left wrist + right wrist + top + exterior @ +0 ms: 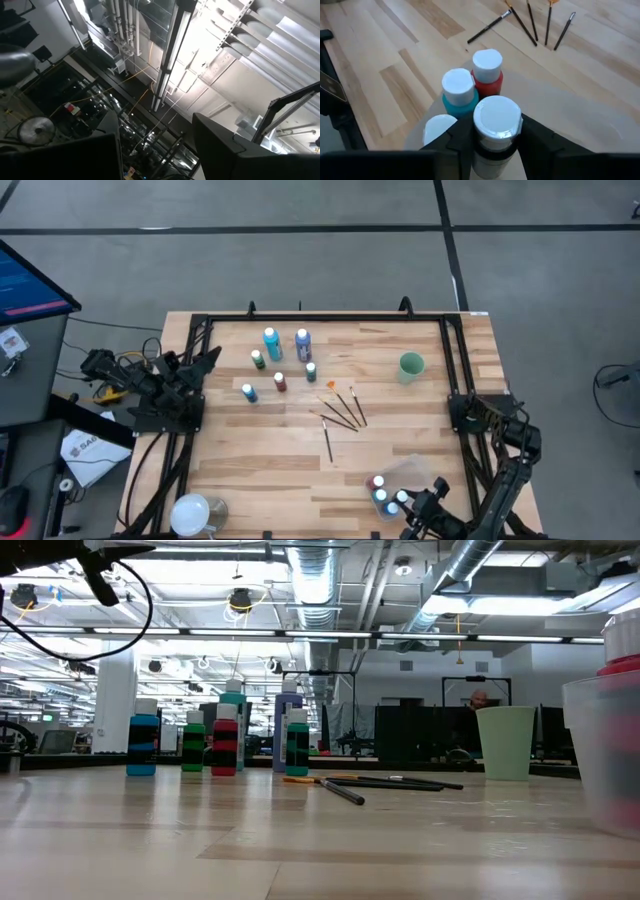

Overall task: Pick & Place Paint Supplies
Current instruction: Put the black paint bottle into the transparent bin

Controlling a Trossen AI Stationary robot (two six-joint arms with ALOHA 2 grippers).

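Several paint bottles [285,360] stand upright on their bases on the far left-centre of the table. Several thin dark paintbrushes [343,412] lie flat near the middle. The clear tub [418,472] at the near right holds a red bottle [487,72], a teal one [460,95] and another white cap [439,129]. My right gripper [496,134] is over the tub, shut on a white-capped bottle [496,117]. My left gripper [157,160] stands open at the table's left edge, pointing up at the ceiling. My right gripper pinches the white-capped bottle between its two fingers [462,137], at the neck just under the cap [496,142]. The fingers slant down from the table's near side. The bottle is upright inside the tub beside the other bottles; its base is hidden.
A pale green cup [410,366] stands at the far right. A round white thing [190,513] sits by the near left corner. Bare wood lies between the brushes and the tub. Black frame rails [455,370] run along the table's sides.
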